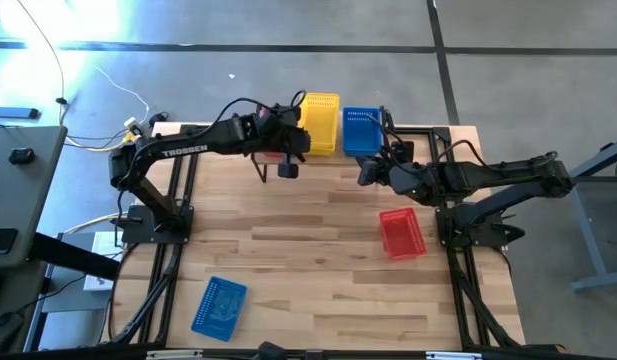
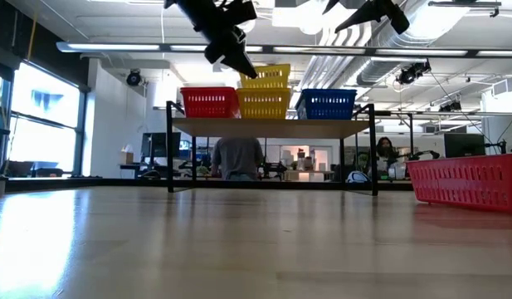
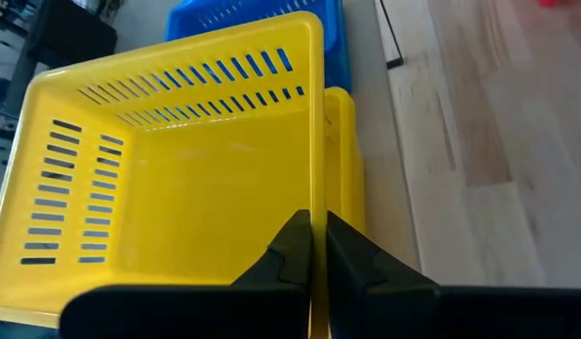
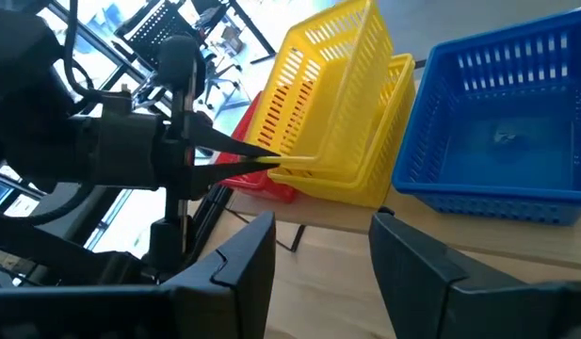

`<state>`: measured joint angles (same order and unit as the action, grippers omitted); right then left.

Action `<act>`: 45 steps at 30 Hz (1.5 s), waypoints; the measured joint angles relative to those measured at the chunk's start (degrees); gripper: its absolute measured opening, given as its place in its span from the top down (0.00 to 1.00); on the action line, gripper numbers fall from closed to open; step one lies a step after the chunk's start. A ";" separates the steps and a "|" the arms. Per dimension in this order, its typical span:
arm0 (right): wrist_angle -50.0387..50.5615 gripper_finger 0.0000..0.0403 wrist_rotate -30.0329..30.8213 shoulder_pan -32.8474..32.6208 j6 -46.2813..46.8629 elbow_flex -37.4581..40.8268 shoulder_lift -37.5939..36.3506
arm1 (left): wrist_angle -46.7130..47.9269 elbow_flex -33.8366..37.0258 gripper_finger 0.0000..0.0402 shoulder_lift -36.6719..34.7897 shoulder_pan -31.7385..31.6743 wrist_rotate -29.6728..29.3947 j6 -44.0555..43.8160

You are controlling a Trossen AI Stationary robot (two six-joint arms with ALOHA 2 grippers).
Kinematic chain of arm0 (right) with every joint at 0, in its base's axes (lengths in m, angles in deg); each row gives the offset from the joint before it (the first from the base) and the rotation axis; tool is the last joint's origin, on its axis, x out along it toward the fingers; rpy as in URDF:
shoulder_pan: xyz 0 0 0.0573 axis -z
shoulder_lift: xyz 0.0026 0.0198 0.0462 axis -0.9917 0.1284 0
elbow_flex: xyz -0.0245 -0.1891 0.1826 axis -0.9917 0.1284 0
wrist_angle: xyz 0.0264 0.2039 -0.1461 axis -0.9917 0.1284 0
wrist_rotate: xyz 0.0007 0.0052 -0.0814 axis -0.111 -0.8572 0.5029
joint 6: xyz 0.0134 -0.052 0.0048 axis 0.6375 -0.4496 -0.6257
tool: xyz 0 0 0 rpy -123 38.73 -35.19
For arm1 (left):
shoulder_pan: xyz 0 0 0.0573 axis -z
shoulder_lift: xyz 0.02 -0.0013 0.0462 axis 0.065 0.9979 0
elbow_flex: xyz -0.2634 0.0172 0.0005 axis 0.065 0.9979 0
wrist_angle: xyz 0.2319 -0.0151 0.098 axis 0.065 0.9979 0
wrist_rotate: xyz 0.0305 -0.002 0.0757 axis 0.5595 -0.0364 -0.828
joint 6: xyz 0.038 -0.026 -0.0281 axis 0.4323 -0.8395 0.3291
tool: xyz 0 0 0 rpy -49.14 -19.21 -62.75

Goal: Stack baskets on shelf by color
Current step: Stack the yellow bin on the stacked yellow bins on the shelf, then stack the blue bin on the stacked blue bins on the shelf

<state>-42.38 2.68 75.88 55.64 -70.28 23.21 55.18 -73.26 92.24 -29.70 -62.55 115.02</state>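
The shelf (image 2: 272, 127) stands at the table's far edge and carries a red basket (image 2: 209, 101), a yellow basket (image 2: 264, 103) and a blue basket (image 2: 329, 104) side by side. My left gripper (image 1: 291, 140) is shut on a second yellow basket (image 1: 321, 108), which is tilted over the first one. My right gripper (image 1: 373, 170) is open and empty, just in front of the blue basket (image 1: 360, 130). Another red basket (image 1: 401, 233) and another blue basket (image 1: 219, 306) rest on the tabletop. My left gripper pinches the upper yellow basket's near-side wall at its rim (image 3: 316, 202), close to the left corner (image 4: 282, 162), with one finger inside and one outside. The fingers come slanting down from the table's left and lie along that wall. The basket is tilted, its held side raised and its other side down in the lower yellow basket (image 4: 365, 179).
The shelf's black legs (image 2: 169, 149) stand on the table's far part. The red basket lies at the right, near my right arm's base, and the blue one at the near left. A person (image 2: 236, 158) shows behind the shelf in the room.
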 joint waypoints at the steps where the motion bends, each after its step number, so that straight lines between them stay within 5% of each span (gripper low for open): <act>1: 0.00 0.61 0.00 0.00 -0.13 0.00 0.00 | 0.03 0.00 1.00 0.13 0.00 0.07 -0.06; 35: 0.44 0.61 -0.28 0.00 -0.28 0.00 0.02 | -0.44 0.00 0.94 0.20 0.59 0.29 -1.01; 45: 0.43 0.61 -0.26 0.00 -0.28 0.00 0.02 | -0.57 0.00 0.74 0.18 0.59 0.09 -3.00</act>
<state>-41.96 2.41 75.88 55.36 -70.28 23.23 54.61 -73.26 92.41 -29.11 -62.46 112.02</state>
